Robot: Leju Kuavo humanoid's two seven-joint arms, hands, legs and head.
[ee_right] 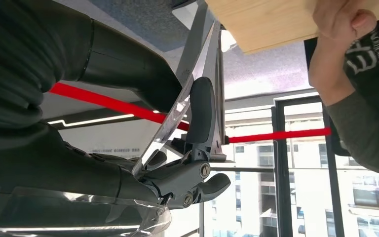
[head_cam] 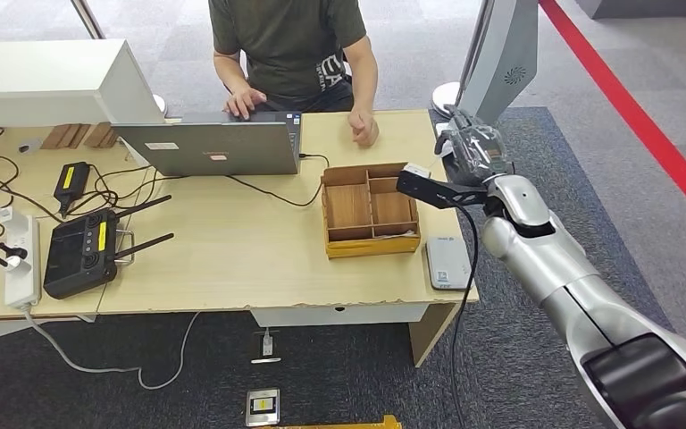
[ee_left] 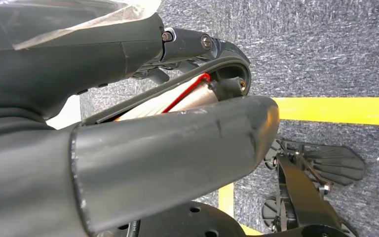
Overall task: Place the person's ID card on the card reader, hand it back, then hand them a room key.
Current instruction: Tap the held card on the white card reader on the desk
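Pinching a thin pale card (ee_right: 177,106) edge-on, the right hand (head_cam: 472,150) hangs by the table's right edge.
Just beside it sits a compartmented wooden tray (head_cam: 371,211); nearer the robot, a flat grey card reader (head_cam: 447,262); beyond, a person's fist (head_cam: 364,130).

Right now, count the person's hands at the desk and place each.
2. One hand rests on the laptop keyboard; the other lies curled on the table, just beyond the wooden box.
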